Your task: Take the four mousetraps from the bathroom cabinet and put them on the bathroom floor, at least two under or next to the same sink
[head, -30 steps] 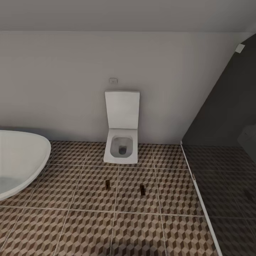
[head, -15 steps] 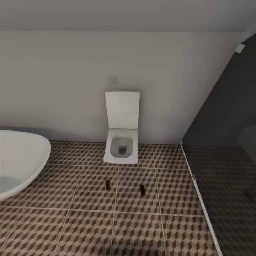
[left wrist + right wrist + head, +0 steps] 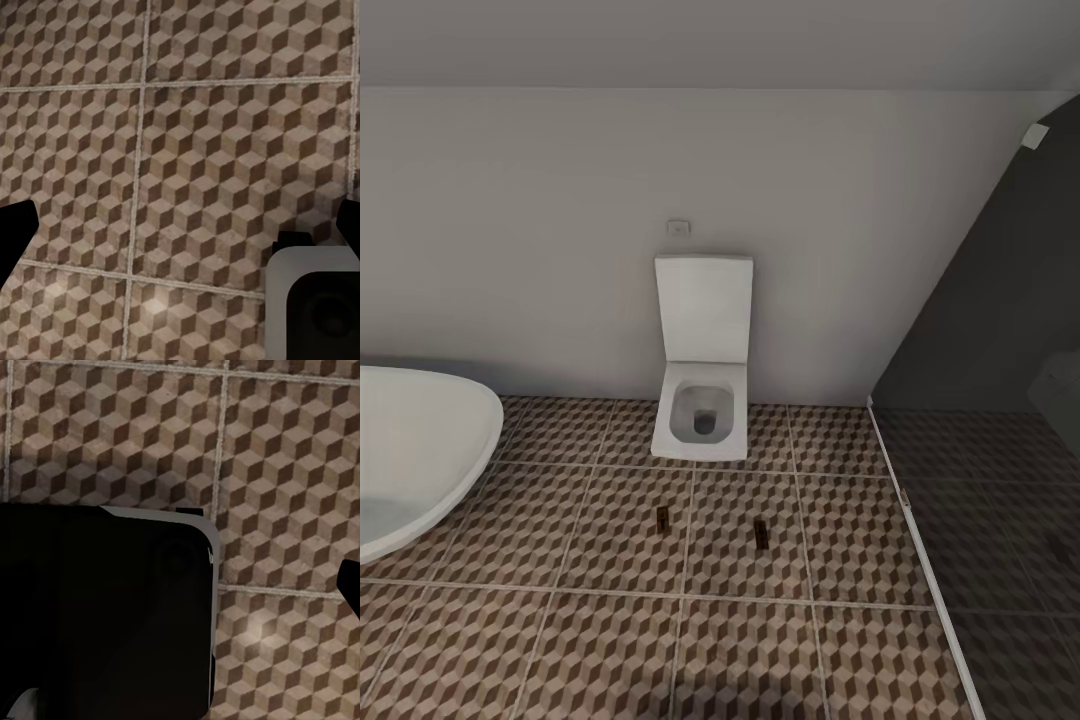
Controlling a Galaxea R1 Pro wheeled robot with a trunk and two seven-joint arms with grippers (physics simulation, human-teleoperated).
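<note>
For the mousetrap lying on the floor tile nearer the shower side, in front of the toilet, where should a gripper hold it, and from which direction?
Probably from straight above: the right mousetrap lies flat on the bathroom floor, so only its top and thin edges are reachable. Close the fingers across its two long edges, its narrower span. Its metal parts are too small to judge here.

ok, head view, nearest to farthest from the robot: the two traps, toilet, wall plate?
1. Right trap and left trap, flat on the floor ahead; too close to call.
2. Toilet, behind the traps, against the wall.
3. Wall plate, on the wall above the toilet.
</note>
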